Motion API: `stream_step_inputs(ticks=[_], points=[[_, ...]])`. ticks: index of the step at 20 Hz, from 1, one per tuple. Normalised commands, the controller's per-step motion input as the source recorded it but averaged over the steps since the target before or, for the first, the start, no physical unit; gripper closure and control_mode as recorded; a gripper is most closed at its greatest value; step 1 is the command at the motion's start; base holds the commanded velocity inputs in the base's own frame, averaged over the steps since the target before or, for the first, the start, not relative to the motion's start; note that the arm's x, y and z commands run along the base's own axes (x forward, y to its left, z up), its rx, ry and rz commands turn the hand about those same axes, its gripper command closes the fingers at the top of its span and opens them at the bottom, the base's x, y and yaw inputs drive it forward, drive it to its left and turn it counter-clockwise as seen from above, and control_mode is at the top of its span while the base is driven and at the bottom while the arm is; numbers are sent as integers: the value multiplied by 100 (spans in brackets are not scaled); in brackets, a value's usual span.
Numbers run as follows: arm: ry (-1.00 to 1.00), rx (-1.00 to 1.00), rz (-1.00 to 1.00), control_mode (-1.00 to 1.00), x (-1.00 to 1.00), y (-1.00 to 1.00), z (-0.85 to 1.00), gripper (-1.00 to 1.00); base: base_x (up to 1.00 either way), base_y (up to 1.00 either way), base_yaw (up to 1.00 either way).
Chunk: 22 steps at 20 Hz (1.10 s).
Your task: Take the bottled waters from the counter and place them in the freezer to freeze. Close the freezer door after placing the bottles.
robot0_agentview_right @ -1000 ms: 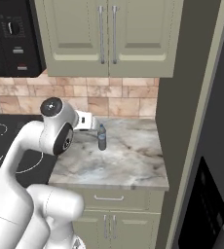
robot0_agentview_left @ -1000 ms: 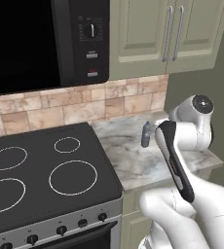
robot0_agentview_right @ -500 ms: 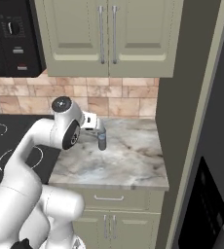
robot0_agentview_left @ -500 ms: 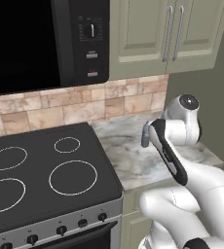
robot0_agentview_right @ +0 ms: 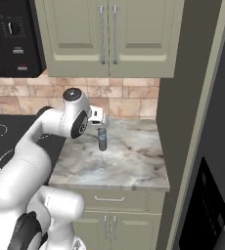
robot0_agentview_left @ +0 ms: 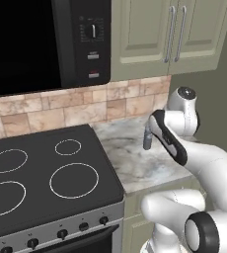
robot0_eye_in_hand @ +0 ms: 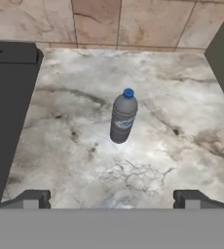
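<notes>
Fingers [robot0_eye_in_hand: 112, 199] stand fully apart and hold nothing, their two dark tips at either side of the hand view. Directly ahead of them, centred between the tips but well beyond their reach, a grey bottle [robot0_eye_in_hand: 122, 118] stands upright on the bench [robot0_eye_in_hand: 182, 121], its blue cap uppermost and its long axis vertical. It stands clear of the stovetop [robot0_eye_in_hand: 7, 112] to one side and the grey panel [robot0_eye_in_hand: 223, 63] to the other. Judged from this alignment, a straight advance with the tips lowered to body height would bring the bottle between them; no sideways correction appears necessary.
</notes>
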Motion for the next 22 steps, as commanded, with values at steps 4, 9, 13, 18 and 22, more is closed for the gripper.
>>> stream_step_inputs(ticks=[4, 9, 13, 18, 22], points=[[-1, 5, 7, -100, 18, -24, -21, -100, 0, 0, 0], [-1, 5, 5, -100, 13, -11, -19, -100, 0, 0, 0], [-3, 2, 2, -100, 1, 0, -18, -100, 0, 0, 0], [-6, 0, 0, -100, 0, 1, -11, -100, 0, 0, 0], [0, 0, 0, -100, 3, 0, -6, -100, 0, 0, 0]])
